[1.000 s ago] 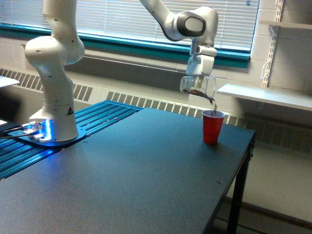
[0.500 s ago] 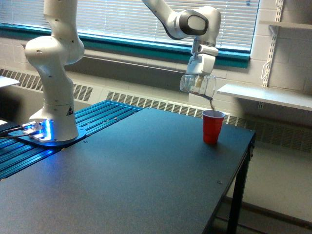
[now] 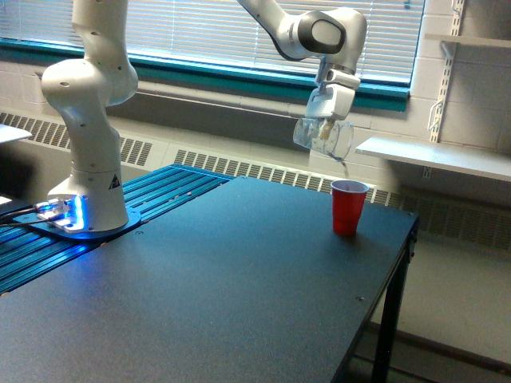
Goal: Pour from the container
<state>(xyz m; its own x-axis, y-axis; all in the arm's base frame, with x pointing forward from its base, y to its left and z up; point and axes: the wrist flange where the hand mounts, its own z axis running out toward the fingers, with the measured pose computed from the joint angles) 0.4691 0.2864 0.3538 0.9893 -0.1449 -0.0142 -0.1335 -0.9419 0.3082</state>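
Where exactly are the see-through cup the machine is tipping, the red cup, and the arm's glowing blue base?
clear cup [image 3: 323,136], exterior view, its tilted glass side.
red cup [image 3: 346,212], exterior view, middle of its wall.
arm's base [image 3: 73,214], exterior view, the blue-lit foot.

container [image 3: 323,136] above cup [image 3: 348,207] | cup on table [image 3: 239,279]
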